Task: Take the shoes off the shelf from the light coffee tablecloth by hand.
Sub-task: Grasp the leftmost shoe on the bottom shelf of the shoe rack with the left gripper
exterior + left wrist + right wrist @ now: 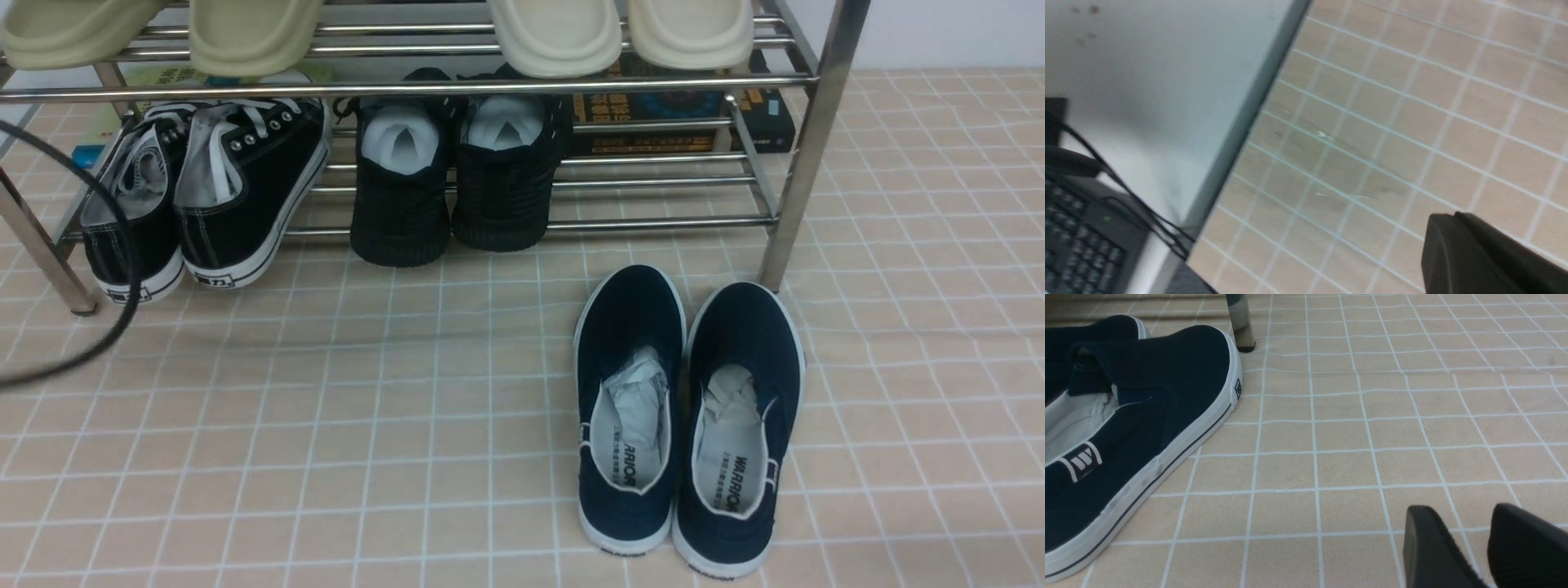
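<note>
A: Front: the shoes (208,192) are sitting at the shelf's (804,163) lower left end, ungrasped.
B: Left wrist: left end effector (1478,253) is hovering over the light coffee tablecloth (1412,102), shut.
A: Right wrist: right end effector (1461,522) is hanging narrowly parted, empty, before the shelf's leg; a shelfward reach looks next.

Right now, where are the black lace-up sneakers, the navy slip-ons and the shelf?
black lace-up sneakers (253,196), front view, canvas side of one shoe.
navy slip-ons (633,318), front view, toe of one shoe.
shelf (805,163), front view, front leg.
</note>
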